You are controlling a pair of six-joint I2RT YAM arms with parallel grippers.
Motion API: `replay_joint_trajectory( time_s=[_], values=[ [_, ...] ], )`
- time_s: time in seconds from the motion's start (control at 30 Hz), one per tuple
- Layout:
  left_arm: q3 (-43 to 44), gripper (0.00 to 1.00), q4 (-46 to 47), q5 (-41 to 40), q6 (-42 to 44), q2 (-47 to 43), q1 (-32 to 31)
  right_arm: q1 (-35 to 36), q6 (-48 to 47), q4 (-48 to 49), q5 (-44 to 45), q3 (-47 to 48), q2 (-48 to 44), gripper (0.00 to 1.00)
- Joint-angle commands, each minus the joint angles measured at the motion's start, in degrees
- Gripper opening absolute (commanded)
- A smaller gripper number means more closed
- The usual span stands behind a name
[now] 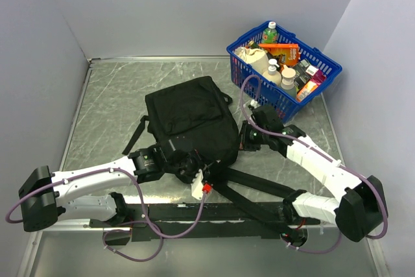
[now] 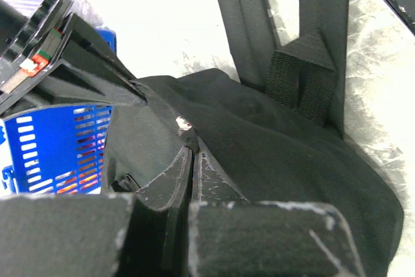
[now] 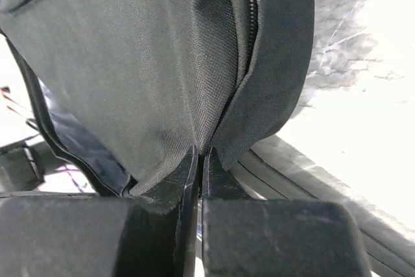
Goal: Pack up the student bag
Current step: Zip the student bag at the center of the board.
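The student bag [image 1: 191, 118], a soft black backpack, lies flat in the middle of the table, its long straps [image 1: 259, 189] trailing toward the near edge. My left gripper [image 1: 194, 168] is at the bag's near edge. In the left wrist view its jaws [image 2: 192, 152] are shut, pinching a ridge of the bag's fabric [image 2: 272, 154]. My right gripper [image 1: 241, 137] is at the bag's right side. The right wrist view shows that gripper [image 3: 200, 155] shut on a fold of the bag [image 3: 130, 63], just beside the zipper [image 3: 251, 11].
A blue plastic mesh basket [image 1: 275, 98] holding bottles and packets stands at the back right, close behind the right arm; the left wrist view has it at the left [image 2: 52, 154]. Grey walls enclose the table on three sides.
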Motion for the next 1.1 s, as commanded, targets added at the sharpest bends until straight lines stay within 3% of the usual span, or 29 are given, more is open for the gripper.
replay_joint_trajectory(
  time_s=[0.0,0.27,0.63,0.73,0.77,0.8,0.83,0.87,0.93,1.07],
  values=[
    [0.1,0.01,-0.6,2.9,-0.9,-1.2,-0.5,-3.6,-8.9,-2.7,11.5,4.9,2.5,0.00],
    [0.5,0.01,-2.8,2.5,-1.6,-2.3,-0.5,-11.7,-14.9,-1.0,15.0,10.0,9.1,0.00],
    [1.3,0.01,-7.6,3.6,-2.1,-4.6,-0.5,-13.6,-19.9,-1.1,22.7,24.8,22.2,0.00],
    [1.0,0.01,-7.8,3.5,-2.6,-4.9,-0.6,-13.5,-18.1,-3.5,20.0,28.9,24.9,0.20],
    [0.6,0.01,-7.4,3.2,-2.6,-5.0,-0.5,-13.0,-17.1,-3.1,19.5,28.2,22.4,0.51],
    [0.3,0.01,-6.9,2.2,-2.7,-5.1,-0.5,-12.6,-16.3,-2.4,17.6,25.5,20.8,0.61],
    [-0.1,0.01,-5.4,1.7,-2.8,-5.1,-0.5,-12.2,-14.5,-1.9,16.4,24.0,19.0,0.88],
    [-0.8,0.01,-4.8,1.4,-3.4,-5.1,-0.5,-12.0,-13.4,-1.7,15.6,22.5,15.5,1.00],
    [-1.2,0.01,-2.7,0.2,-4.2,-5.0,-0.4,-10.7,-10.1,-1.0,11.4,17.0,11.4,1.00],
    [-2.0,0.01,2.9,-2.6,-9.6,-4.2,0.1,-1.1,-4.9,0.2,8.7,9.9,1.0,1.00]
  ],
)
